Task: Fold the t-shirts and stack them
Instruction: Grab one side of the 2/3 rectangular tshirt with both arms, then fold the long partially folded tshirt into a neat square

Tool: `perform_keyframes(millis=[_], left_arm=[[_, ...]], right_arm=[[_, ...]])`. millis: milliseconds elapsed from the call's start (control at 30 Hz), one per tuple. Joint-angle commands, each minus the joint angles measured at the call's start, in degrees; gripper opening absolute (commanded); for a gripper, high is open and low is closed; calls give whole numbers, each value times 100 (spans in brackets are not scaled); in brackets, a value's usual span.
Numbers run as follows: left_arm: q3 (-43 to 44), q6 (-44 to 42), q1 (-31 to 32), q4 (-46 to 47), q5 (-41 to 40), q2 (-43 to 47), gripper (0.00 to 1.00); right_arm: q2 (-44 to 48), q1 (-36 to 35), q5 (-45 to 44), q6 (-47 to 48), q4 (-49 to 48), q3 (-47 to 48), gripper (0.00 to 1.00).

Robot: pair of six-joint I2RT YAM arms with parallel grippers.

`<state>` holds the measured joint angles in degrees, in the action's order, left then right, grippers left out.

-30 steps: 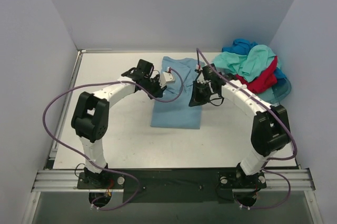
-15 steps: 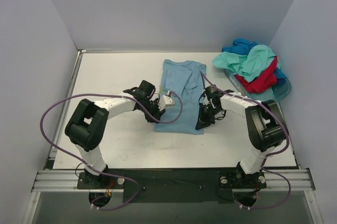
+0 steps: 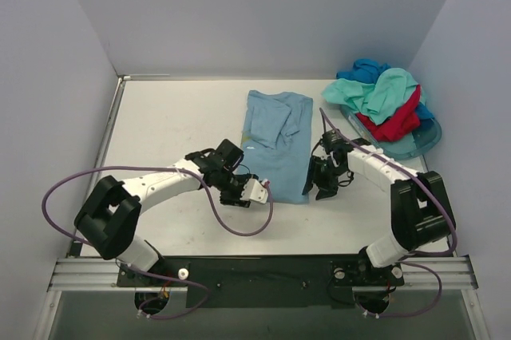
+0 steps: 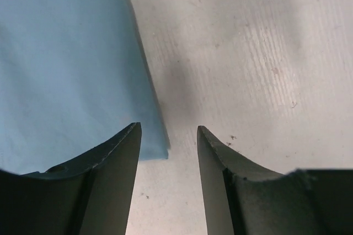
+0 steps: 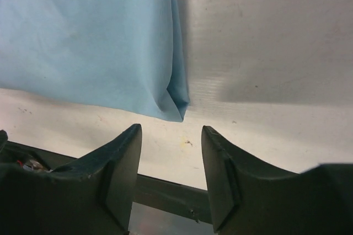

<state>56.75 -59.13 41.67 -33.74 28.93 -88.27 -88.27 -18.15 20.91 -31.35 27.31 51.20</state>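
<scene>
Light sky-blue t-shirt (image 3: 275, 144) is lying flat at the centre of the counter (image 3: 176, 116), folded into a long strip running 12 to 6 o'clock, with the collar end toward 12.

Left pincer (image 3: 242, 194) is sitting low at the strip's 7 o'clock corner. In the left wrist view the pincer (image 4: 167, 130) is standing spread and gripping nothing. The shirt (image 4: 71, 58) is filling the 10 o'clock part of that view, its corner ending in the gap and one finger (image 4: 118, 158) overlapping the cloth edge.

Right pincer (image 3: 319, 184) is sitting at the strip's 5 o'clock corner. In the right wrist view the pincer (image 5: 171, 130) is also standing spread and empty, with the shirt (image 5: 88, 42) corner tip lying just beyond the gap on bare counter (image 5: 265, 42).

More t-shirts are lying heaped at 2 o'clock: mint-green (image 3: 379, 92) on top, red (image 3: 391, 124) under it, deeper blue (image 3: 363, 67) behind. The pile is resting on a teal tub (image 3: 419, 142), close beside the right arm.
</scene>
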Motion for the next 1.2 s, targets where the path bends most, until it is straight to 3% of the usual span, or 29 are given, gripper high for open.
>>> perform_keyframes(millis=[0, 233, 300, 367, 400, 433, 467, 533, 767, 1000, 1100, 1167], left_arm=[[-357, -722, 34, 534, -439, -111, 57], [-437, -415, 25, 983, -950, -506, 57], [-428, -441, 43, 904, -959, -594, 57], [-446, -415, 78, 930, -1055, -673, 54], [-472, -406, 104, 922, -1108, -691, 48], [-472, -406, 104, 904, -1109, -700, 42], [-489, -406, 104, 869, -1109, -692, 22], [-411, -406, 113, 598, -1065, -604, 0], [-164, -81, 192, -1186, -363, 450, 0], [-138, -72, 491, -3382, 613, 2100, 0], [212, 76, 518, -3903, 1035, 2498, 0], [519, 567, 500, -3738, 1142, 2674, 0]], right_arm=[[-67, -110, -192, -301, 82, -276, 45], [-542, 48, 211, -643, -796, -646, 42], [-586, 40, 273, -670, -841, -681, 36], [-577, 49, 274, -662, -859, -734, 22], [-551, 66, 317, -644, -859, -752, 9], [-508, 110, 378, -644, -885, -813, 3], [-455, 145, 492, -644, -885, -839, 0], [-262, 198, 598, -635, -833, -884, 0], [1072, -214, 537, -538, 177, -1164, 0], [3436, -1758, 239, -1634, 1714, -1368, 0], [3895, -2297, 317, -2093, 2006, -1209, 0], [4107, -2404, 318, -2261, 2137, -972, 0]])
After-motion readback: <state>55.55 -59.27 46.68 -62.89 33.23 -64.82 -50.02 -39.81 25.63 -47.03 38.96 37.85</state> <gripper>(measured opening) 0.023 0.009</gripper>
